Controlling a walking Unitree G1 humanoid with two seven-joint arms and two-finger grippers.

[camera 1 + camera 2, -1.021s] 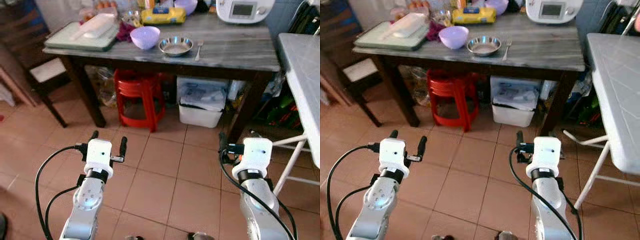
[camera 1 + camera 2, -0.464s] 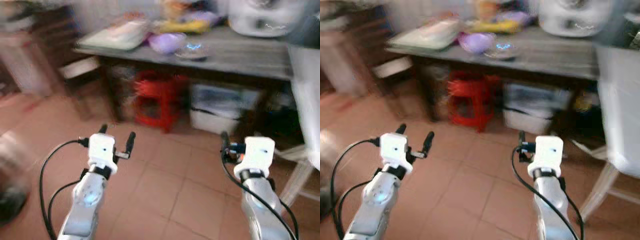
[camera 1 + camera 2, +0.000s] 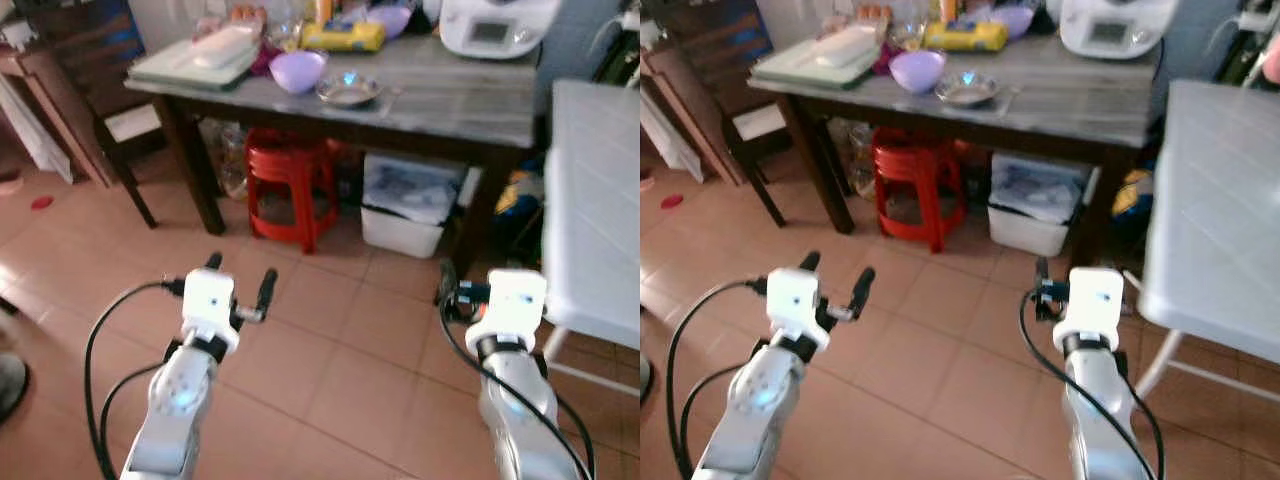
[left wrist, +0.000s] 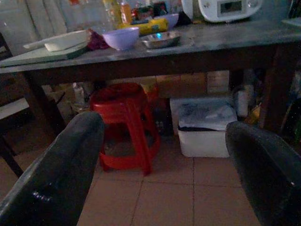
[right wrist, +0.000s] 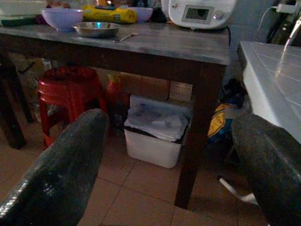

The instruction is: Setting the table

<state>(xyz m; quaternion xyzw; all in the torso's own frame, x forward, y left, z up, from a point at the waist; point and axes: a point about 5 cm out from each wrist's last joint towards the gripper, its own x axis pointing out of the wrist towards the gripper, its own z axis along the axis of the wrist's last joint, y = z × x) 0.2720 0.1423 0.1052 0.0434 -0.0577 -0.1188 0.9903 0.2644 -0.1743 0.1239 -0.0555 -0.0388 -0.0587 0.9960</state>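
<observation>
A dark-legged grey table [image 3: 470, 100] stands ahead across the tiled floor. On it are a purple bowl [image 3: 297, 70], a steel bowl [image 3: 349, 90] and a fork [image 3: 393, 91] side by side. Behind them lie a yellow packet [image 3: 343, 36], a white appliance [image 3: 497, 22] and a green board [image 3: 190, 66] with a white dish. My left gripper [image 3: 240, 275] is held a little above table height, well short of the table, open and empty. My right gripper [image 5: 169, 120] is at the same height, its fingers spread wide with nothing between them.
A red stool [image 3: 288, 185] and a white bin [image 3: 410, 205] sit under the table. A white folding table [image 3: 595, 200] stands close on the right. A dark chair [image 3: 110, 110] stands at the left. A dark shoe-like thing [image 3: 8, 385] lies at the left edge.
The whole picture has shifted and the blur has gone: the camera has moved, and the table now looks a bit farther off. Both grippers have moved too.
</observation>
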